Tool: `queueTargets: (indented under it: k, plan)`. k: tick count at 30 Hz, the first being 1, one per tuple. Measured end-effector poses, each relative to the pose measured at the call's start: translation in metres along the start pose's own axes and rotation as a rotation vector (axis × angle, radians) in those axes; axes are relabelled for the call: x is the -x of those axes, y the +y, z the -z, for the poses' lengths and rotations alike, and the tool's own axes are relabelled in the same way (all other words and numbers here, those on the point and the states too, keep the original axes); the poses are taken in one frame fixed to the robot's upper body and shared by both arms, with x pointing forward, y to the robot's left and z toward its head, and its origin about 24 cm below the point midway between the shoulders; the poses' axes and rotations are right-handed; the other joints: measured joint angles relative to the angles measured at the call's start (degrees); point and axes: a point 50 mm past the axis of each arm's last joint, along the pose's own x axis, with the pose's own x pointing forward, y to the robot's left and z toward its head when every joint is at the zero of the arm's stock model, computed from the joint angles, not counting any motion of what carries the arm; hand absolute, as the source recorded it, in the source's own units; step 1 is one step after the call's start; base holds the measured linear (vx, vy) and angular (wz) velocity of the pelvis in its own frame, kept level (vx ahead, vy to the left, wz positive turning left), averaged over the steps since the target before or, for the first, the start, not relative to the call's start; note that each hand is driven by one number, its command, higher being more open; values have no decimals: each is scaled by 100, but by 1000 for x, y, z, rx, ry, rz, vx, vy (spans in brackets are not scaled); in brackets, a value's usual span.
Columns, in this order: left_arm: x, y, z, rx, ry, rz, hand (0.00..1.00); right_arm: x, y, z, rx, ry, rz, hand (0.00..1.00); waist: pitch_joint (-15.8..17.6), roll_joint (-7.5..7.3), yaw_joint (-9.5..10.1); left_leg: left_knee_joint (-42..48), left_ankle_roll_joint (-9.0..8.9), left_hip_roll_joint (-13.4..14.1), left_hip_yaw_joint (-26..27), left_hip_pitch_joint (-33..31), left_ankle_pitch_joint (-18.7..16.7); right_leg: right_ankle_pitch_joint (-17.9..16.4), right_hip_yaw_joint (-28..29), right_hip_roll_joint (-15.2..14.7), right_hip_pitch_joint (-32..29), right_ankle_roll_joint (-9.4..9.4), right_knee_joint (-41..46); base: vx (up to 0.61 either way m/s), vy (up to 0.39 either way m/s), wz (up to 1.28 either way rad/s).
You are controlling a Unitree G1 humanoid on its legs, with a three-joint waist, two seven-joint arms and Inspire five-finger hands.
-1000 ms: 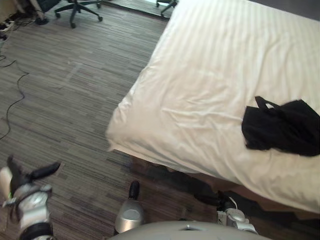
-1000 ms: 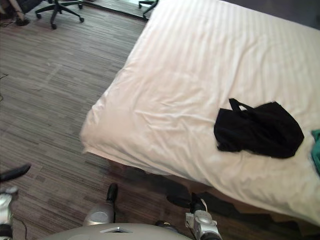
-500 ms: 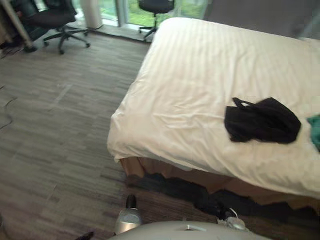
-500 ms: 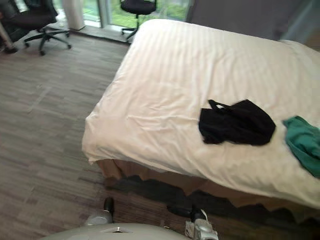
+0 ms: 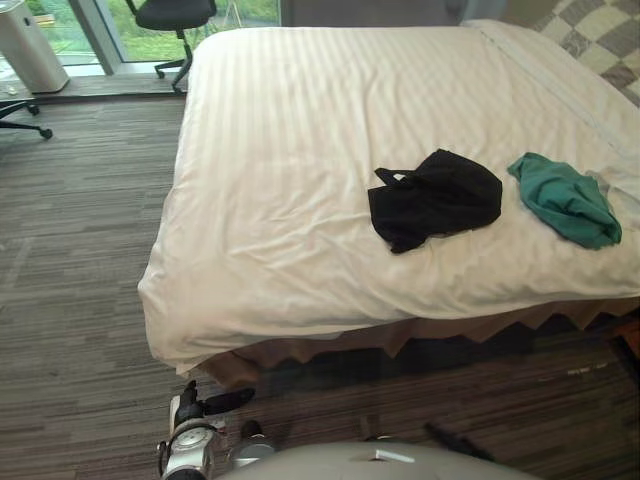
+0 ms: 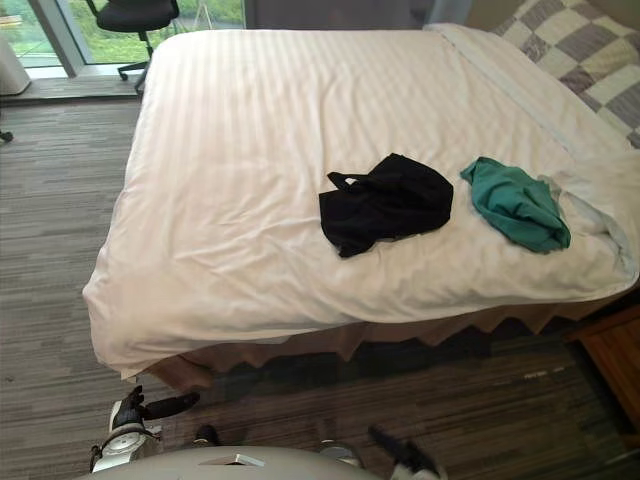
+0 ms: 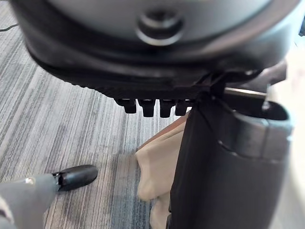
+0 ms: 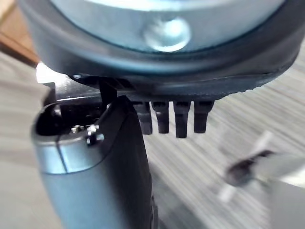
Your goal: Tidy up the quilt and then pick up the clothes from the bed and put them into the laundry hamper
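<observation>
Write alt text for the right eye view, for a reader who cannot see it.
Two garments lie on the white quilt of a bed: a black garment and, to its right, a green garment. An office chair stands past the far left corner.

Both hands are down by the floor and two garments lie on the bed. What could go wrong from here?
The black garment lies well in from the near edge of the quilt, while the left hand and right hand hang low and open: reaching it may take a long lean. The green garment rests against a rumpled fold of quilt, so a grab might catch bedding too.
</observation>
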Motion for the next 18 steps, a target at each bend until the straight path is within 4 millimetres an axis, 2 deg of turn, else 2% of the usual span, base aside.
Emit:
queueTargets:
  k: [2,3,7,9,10,11,13,15,16,18]
  plan:
    - [2,0,4,1,9,-3,100,14,-5,-72,51,-346,51,0,39,60,-49,-1,6,-5,118,16,-54,6,65,-34,-67,10,1,50,46,-18]
    - [3,2,9,-3,22,-7,100,25,2,-98,42,-488,53,0,44,51,-51,-1,6,-11,137,19,-60,7,132,-23,-95,11,0,44,27,-25]
    - [7,-2,21,-41,53,-1,100,47,28,-140,-68,-665,72,0,41,-22,-121,1,-8,8,107,-1,-46,14,109,-2,-95,7,-2,27,0,1]
    - [8,-4,23,-44,58,-1,100,63,34,-159,-75,-765,60,0,46,49,-130,0,-2,28,76,-24,-39,76,103,6,-105,35,-10,-7,4,5]
    - [10,-2,27,-67,60,-9,100,76,41,-175,-94,-839,41,0,32,86,-145,1,1,-20,58,-24,-37,87,101,-2,-105,31,-10,0,0,0]
    - [11,-2,29,-70,61,-12,100,86,47,-191,-123,-907,30,0,29,93,-166,0,10,-32,50,-29,-30,97,107,-9,-121,24,-10,0,0,0]
    - [11,-1,29,-89,57,-9,100,98,56,-209,-120,-986,8,0,29,87,-163,-1,33,-44,32,-79,-12,101,107,-17,-205,22,-9,-75,13,1]
    - [10,-1,29,-109,54,-2,100,125,75,-235,-65,-1132,-77,0,29,91,-185,-3,76,-63,-34,-250,49,131,94,-31,-355,30,-18,-106,10,5]
    - [11,0,30,-110,57,-2,100,133,82,-240,-53,-1168,-109,0,29,91,-182,-3,81,-62,-39,-265,58,154,98,-28,-372,26,-29,-74,11,0]
    - [11,0,33,-126,60,4,100,161,110,-255,-19,-1296,-241,0,30,88,-173,-2,105,-55,-81,-281,98,232,83,-9,-341,21,-105,-68,12,3]
